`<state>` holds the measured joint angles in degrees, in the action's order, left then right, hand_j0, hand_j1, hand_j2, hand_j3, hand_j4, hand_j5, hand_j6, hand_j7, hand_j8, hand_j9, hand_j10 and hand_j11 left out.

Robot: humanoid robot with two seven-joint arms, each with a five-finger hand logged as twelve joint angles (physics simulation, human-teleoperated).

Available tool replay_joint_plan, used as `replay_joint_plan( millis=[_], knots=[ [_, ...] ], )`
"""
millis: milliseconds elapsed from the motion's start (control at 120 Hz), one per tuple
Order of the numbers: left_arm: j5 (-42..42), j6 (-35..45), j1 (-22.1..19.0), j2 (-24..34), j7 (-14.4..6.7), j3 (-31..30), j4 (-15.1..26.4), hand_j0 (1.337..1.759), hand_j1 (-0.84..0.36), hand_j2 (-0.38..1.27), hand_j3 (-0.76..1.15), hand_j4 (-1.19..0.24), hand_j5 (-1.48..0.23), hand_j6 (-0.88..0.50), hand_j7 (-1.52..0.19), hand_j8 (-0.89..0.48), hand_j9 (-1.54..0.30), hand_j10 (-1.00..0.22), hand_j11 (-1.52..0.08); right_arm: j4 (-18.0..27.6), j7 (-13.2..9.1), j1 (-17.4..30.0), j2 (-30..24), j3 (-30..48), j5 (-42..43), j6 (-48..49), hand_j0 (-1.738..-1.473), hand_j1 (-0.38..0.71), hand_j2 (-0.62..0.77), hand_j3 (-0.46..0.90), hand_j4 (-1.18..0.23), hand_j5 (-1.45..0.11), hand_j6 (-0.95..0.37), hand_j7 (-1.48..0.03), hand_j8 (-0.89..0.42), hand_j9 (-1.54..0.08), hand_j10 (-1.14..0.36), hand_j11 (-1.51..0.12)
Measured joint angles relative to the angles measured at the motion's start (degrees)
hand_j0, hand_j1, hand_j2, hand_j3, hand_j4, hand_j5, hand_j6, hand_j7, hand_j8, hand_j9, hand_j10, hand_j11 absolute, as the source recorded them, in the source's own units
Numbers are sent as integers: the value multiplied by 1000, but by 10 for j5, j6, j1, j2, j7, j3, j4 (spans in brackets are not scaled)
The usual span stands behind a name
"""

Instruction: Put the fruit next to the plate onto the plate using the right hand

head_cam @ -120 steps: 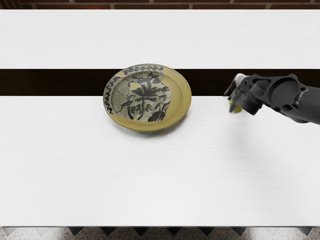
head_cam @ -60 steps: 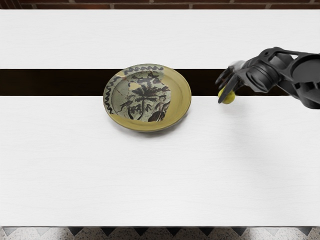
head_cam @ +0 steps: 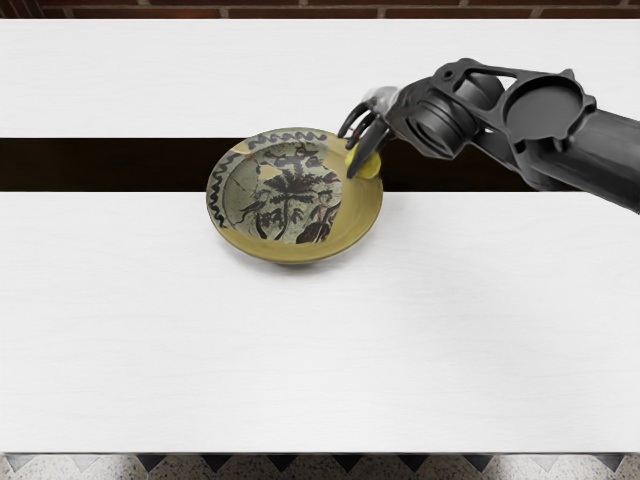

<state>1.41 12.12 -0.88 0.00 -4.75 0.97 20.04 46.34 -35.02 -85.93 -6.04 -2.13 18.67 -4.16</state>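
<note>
An olive-yellow plate [head_cam: 240, 232] with a dark painted plant and bird pattern lies at the table's middle, over the dark gap. My right hand [head_cam: 362, 138] hangs above the plate's right rim, its black fingers curled down around a small yellow fruit [head_cam: 371, 166]. Only the lower right part of the fruit shows below the fingers. The right arm reaches in from the right edge. No left arm shows.
The white table [head_cam: 320, 330] stretches wide in front of the plate. A dark gap [head_cam: 100, 165] runs across behind it, with a second white surface [head_cam: 200, 75] beyond. A brick wall lines the top edge.
My right hand has carried the yellow fruit up and leftward, from the table right of the plate to above the plate's right rim.
</note>
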Motion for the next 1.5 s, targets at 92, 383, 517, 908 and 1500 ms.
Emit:
replay_joint_plan(
  millis=[92,383,517,908,1500],
  knots=[
    [0,0,0,0,0,0,0,1658,326,3,0,-19,-24,-19,-24,-19,-24,-19,-24,0,0,-6,16,1,-1,-4,-1654,303,438,0,-853,-1181,-875,-1134,-381,-1151,-451,-1147],
    [0,0,0,0,0,0,0,1658,326,3,0,-19,-24,-19,-24,-19,-24,-19,-24,0,0,-11,32,1,-2,-11,-1656,367,539,0,-835,-1151,-856,-1109,-480,-1126,-516,-1109],
    [0,0,0,0,0,0,0,1658,326,4,0,-19,-24,-19,-24,-19,-24,-19,-24,0,0,-11,32,1,0,-39,-1657,33,277,0,-442,-609,-453,-587,-258,-596,-276,-587],
    [0,0,0,0,0,0,0,1658,326,4,0,-19,-24,-19,-24,-19,-24,-19,-24,7,0,59,-142,182,-78,221,-1658,-294,41,0,-67,-90,-70,-86,-41,-88,-42,-86],
    [0,0,-1,0,0,0,1,1658,326,4,0,-19,-25,-19,-25,-19,-25,-19,-25,8,0,195,-460,242,-202,391,-1658,-346,2,0,-3,-5,-3,-5,-1,-5,-2,-5]
  ],
)
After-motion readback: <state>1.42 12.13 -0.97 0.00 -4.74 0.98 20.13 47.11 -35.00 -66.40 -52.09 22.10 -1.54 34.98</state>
